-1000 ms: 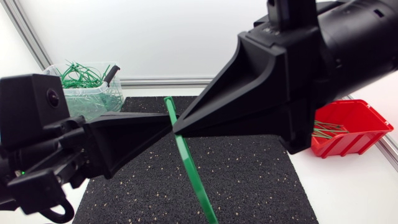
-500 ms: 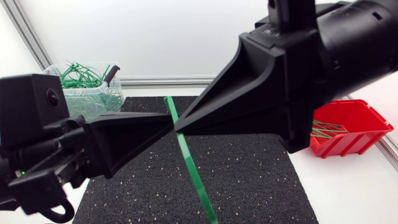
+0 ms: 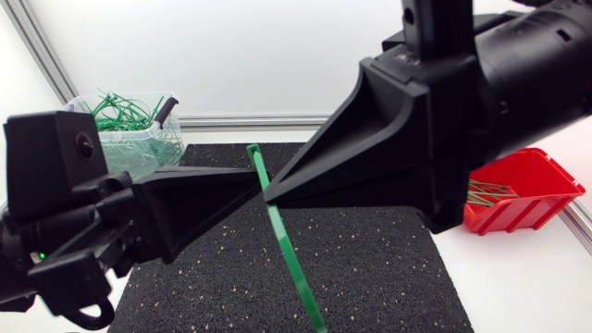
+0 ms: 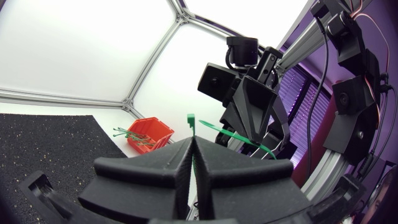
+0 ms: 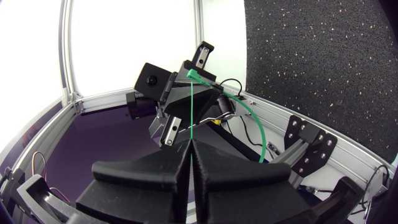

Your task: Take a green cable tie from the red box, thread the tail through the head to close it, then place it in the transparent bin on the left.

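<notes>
Tip to tip above the black mat (image 3: 370,268), our left pincer (image 3: 252,183) and our right pincer (image 3: 271,192) are each clamped on the green cable tie (image 3: 280,231), which hangs in the air between them, its long strip curving down toward the mat's near edge. The red box (image 3: 527,185) with spare ties (image 3: 483,194) sits on the tabletop (image 3: 518,287) at the right; the transparent bin (image 3: 139,153) — holding a tangle of green ties (image 3: 116,113) — stands far left.

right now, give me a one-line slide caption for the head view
Left and right jaws shut on one green cable tie above the black mat; red box right, transparent bin left.
</notes>
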You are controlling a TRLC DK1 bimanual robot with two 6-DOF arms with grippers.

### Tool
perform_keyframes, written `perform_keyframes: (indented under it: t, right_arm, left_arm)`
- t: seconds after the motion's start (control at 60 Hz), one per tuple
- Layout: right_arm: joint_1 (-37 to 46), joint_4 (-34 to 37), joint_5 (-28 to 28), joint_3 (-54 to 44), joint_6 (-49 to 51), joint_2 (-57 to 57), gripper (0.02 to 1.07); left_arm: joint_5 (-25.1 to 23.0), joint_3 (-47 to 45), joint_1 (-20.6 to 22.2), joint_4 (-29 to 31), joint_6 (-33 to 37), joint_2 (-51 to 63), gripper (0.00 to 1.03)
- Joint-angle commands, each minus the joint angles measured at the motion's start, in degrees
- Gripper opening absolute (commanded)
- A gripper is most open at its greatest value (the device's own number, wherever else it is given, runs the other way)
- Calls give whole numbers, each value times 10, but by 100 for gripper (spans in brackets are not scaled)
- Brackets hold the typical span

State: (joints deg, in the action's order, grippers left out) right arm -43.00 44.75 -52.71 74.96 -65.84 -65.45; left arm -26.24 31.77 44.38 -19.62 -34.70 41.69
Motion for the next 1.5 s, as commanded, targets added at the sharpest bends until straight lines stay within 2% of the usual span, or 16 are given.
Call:
perform_keyframes:
  t: [0.0, 0.5, 0.783, 1.05, 1.483]
  right_arm:
    - [1, -6, -2, -15, -17, 6, 7]
    - [-1, -20, 1, -27, -16, 1, 7]
    - [2, -31, 1, -32, -16, -4, 7]
    - [2, -31, 1, -35, -17, 13, 7]
    - [6, -38, 8, -43, -17, 22, 7]
  left_arm:
    - [4, 15, -2, -14, 3, 7, 4]
    - [8, 12, 10, -13, 5, 5, 4]
    - [32, 11, 40, -7, 32, 0, 4]
    - [41, 2, 18, -15, 39, 3, 4]
    - [41, -3, 17, -19, 44, 7, 4]
